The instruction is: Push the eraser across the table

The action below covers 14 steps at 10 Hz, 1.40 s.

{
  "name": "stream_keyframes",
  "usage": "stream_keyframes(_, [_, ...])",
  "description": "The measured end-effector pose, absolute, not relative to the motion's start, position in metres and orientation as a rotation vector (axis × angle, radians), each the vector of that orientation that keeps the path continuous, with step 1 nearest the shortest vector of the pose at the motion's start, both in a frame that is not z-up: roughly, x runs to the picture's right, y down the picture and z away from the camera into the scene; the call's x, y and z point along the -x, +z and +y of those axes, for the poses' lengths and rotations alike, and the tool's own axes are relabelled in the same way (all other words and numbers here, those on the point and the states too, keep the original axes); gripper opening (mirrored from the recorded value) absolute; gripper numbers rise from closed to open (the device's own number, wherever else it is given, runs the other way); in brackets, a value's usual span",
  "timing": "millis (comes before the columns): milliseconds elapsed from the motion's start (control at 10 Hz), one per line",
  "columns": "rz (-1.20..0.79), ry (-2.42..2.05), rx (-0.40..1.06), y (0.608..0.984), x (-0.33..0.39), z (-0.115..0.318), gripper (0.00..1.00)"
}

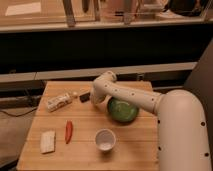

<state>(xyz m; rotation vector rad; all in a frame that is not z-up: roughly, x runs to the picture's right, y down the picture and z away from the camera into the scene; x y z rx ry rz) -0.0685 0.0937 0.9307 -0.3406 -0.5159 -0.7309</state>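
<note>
The eraser (pixel 84 96) is a small dark oblong block lying on the light wooden table (pixel 85 152), toward the far middle. My white arm reaches in from the right, and its end, where the gripper (pixel 94 96) is, sits just right of the eraser, touching or nearly touching it. The arm's casing hides the gripper's end.
A green bowl (pixel 122 110) sits right of the arm's end. A whitish bottle lies left of the eraser. A red chili (pixel 68 131), a pale flat block (pixel 48 141) and a white cup (pixel 105 139) lie nearer the front. A dark ledge runs behind the table.
</note>
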Motion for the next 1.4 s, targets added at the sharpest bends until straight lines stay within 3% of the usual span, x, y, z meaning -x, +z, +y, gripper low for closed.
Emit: stream_keyframes(1400, [-0.454, -0.63, 0.24, 0.918, 0.066, 0.094, 0.01])
